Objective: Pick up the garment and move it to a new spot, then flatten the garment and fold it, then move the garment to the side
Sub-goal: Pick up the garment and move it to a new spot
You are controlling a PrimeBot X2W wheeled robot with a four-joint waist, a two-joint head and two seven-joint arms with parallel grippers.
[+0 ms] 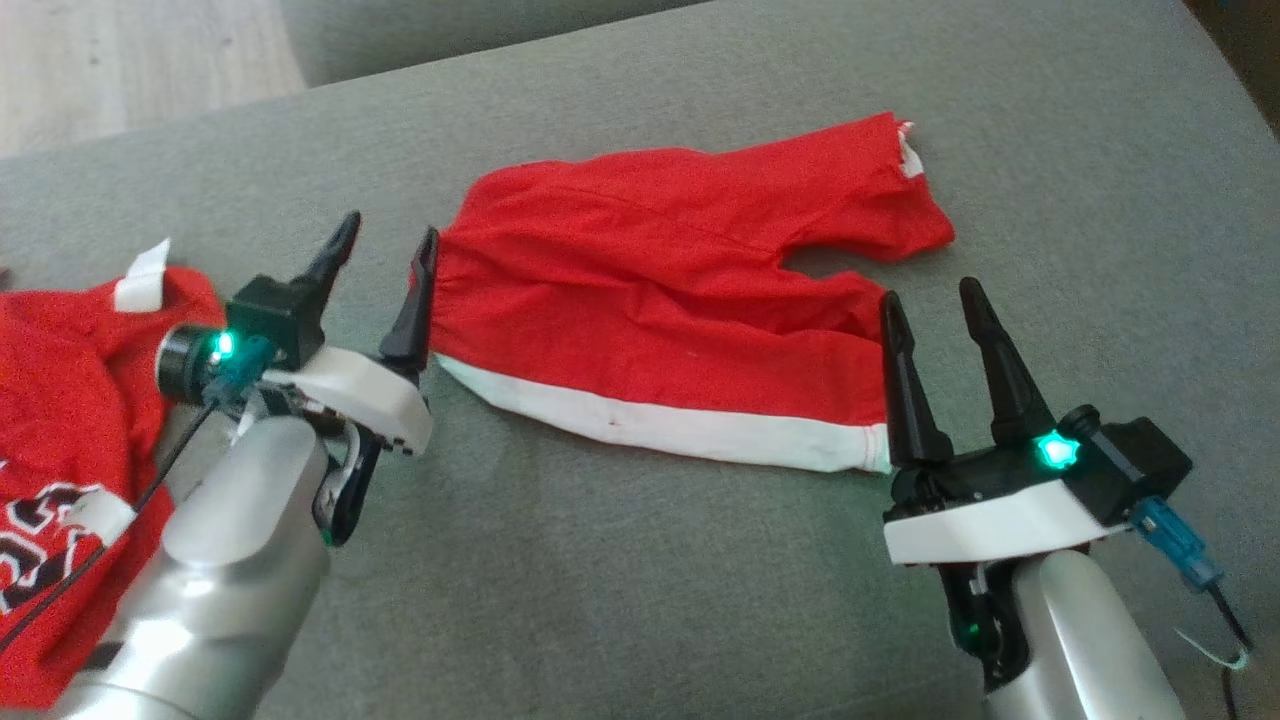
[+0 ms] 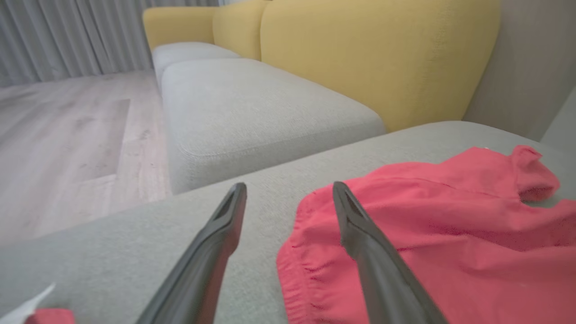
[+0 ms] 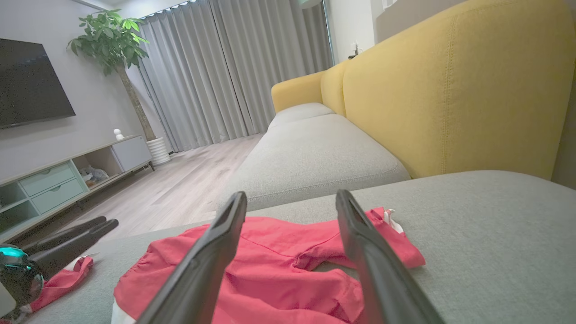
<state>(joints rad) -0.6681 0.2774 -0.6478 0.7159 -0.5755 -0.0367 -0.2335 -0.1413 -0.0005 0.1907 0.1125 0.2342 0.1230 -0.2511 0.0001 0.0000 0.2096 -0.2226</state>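
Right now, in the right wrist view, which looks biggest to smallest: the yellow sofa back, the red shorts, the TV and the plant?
1. yellow sofa back
2. red shorts
3. TV and plant look about alike; both stand far from the camera, so I won't rank them.

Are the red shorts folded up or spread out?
Spread out: the red shorts lie flat on the grey cushion, both legs showing, not folded yet.
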